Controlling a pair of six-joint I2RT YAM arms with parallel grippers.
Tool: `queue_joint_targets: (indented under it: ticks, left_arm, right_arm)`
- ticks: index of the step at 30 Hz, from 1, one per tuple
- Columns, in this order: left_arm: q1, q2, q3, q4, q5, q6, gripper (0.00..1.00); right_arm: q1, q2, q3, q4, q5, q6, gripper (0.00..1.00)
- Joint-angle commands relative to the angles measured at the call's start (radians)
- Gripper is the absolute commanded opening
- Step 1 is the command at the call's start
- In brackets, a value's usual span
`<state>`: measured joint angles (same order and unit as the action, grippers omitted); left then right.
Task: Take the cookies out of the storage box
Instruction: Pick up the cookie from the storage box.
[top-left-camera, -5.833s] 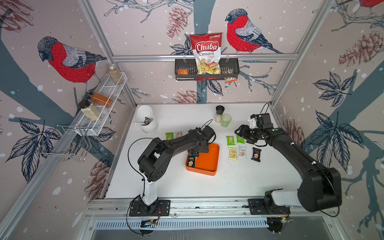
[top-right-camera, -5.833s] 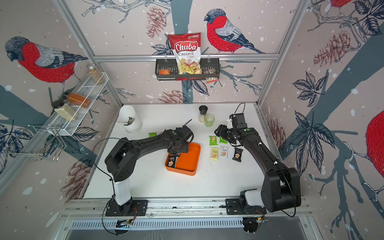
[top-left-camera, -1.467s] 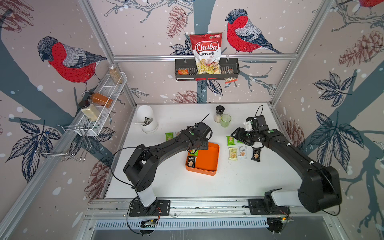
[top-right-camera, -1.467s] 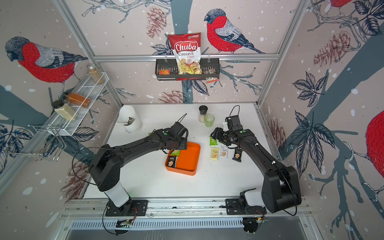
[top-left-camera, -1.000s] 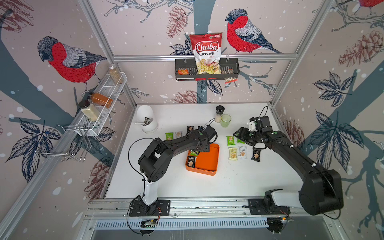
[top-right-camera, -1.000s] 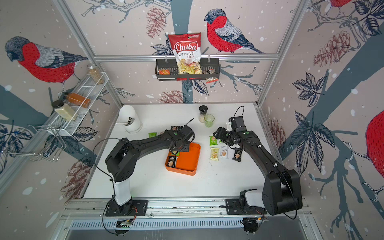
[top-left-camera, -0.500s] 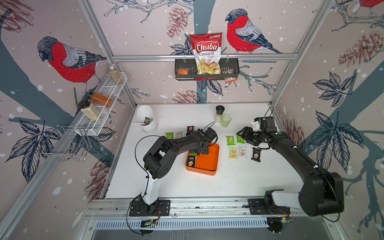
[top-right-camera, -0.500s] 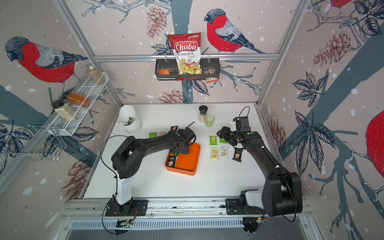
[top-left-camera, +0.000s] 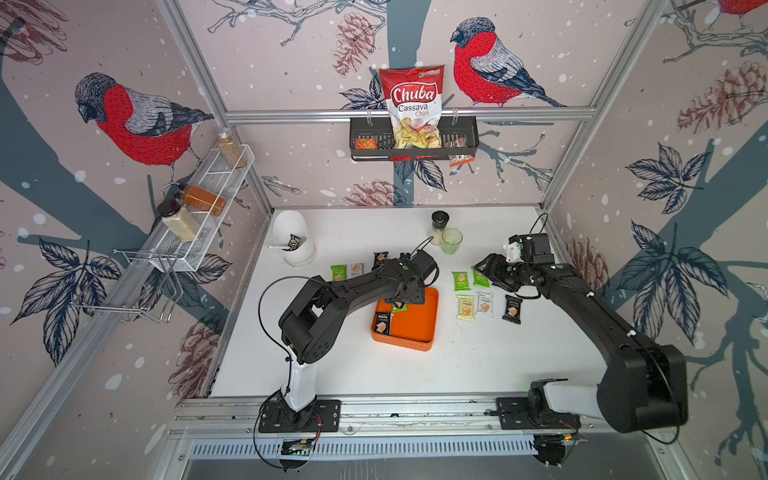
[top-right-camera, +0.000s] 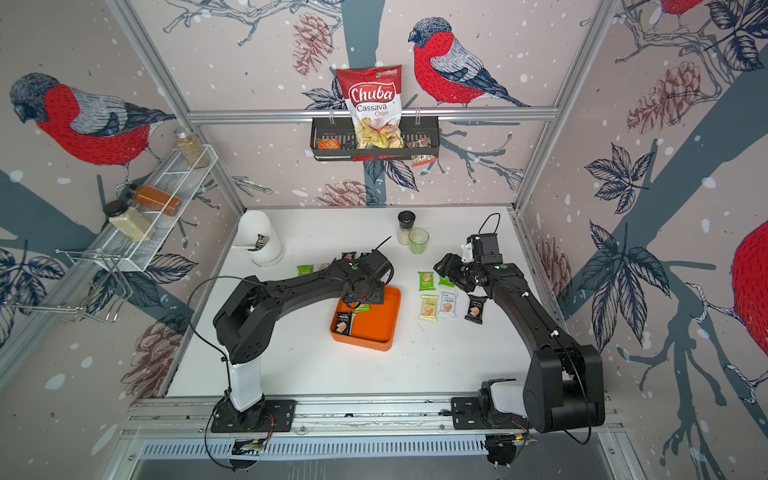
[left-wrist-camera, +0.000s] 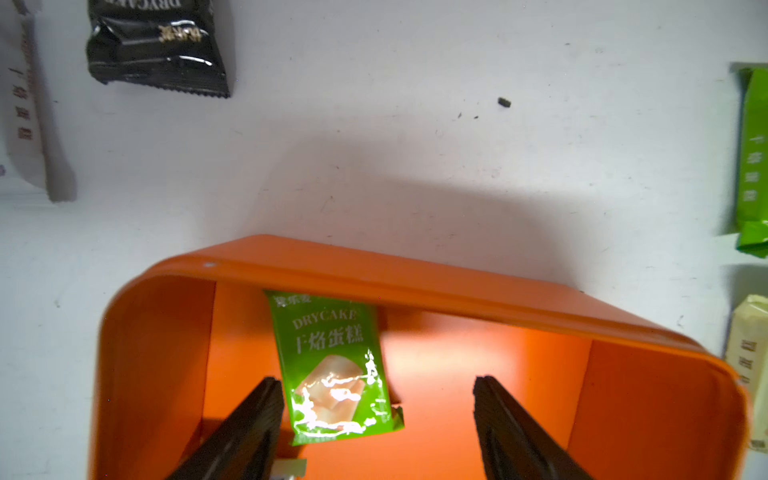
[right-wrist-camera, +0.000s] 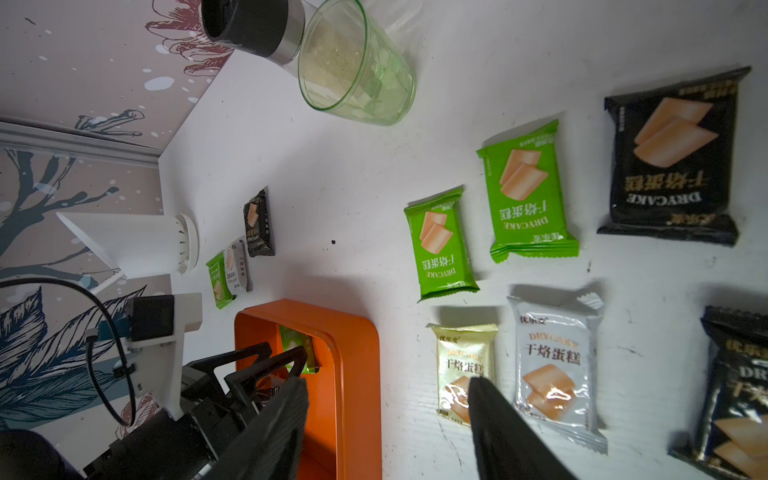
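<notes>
1 green cookie (left-wrist-camera: 328, 365) | between left end effector (left-wrist-camera: 378, 380) tips | open, ungripped

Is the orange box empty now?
Not empty. Inside the orange box lie a green packet by one wall and a black packet in a corner.

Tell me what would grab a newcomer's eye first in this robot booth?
The bright orange tray in the middle of the white table stands out most, with the left gripper open over a green packet inside it. On the back wall, a big red-and-white Chuba chips bag sticks up out of a black basket. Painted red-breasted birds cover the walls.
</notes>
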<state>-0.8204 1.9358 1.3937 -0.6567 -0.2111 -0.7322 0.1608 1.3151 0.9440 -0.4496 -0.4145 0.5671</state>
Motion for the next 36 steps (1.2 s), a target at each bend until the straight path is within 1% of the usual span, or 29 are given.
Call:
queue_joint_targets:
  ticks: [1,11,15,18,22,26,28,32,36]
  left_arm:
    - [0.003,0.016,-0.007,-0.022,-0.016,0.003,0.76]
    - [0.011,0.035,-0.04,0.022,-0.026,-0.006,0.76]
    - [0.018,0.038,-0.064,0.05,-0.014,-0.006,0.74]
    - [0.022,0.042,-0.078,0.071,-0.007,-0.003,0.69]
    - [0.023,0.045,-0.084,0.088,-0.001,0.002,0.55]
    - [0.023,0.045,-0.081,0.097,0.011,0.003,0.43]
    - [0.023,0.039,-0.082,0.098,0.018,0.005,0.41]
    - [0.023,0.018,-0.084,0.088,0.025,0.01,0.41]
    - [0.022,-0.033,-0.094,0.086,0.047,0.012,0.4]
  right_arm:
    - [-0.001,-0.013,-0.002,-0.002,-0.007,-0.017,0.67]
    - [-0.015,-0.036,-0.006,-0.019,0.006,-0.021,0.67]
    - [-0.018,-0.045,-0.004,-0.025,0.009,-0.019,0.67]
    - [-0.02,-0.053,-0.005,-0.03,0.015,-0.016,0.67]
    - [-0.026,-0.057,-0.005,-0.047,0.025,-0.018,0.67]
    - [-0.027,-0.084,-0.007,-0.056,0.025,-0.016,0.67]
    - [-0.027,-0.092,-0.009,-0.056,0.025,-0.01,0.67]
    - [-0.026,-0.1,-0.021,-0.046,0.02,0.005,0.67]
    - [-0.016,-0.1,-0.033,-0.027,0.007,0.021,0.67]
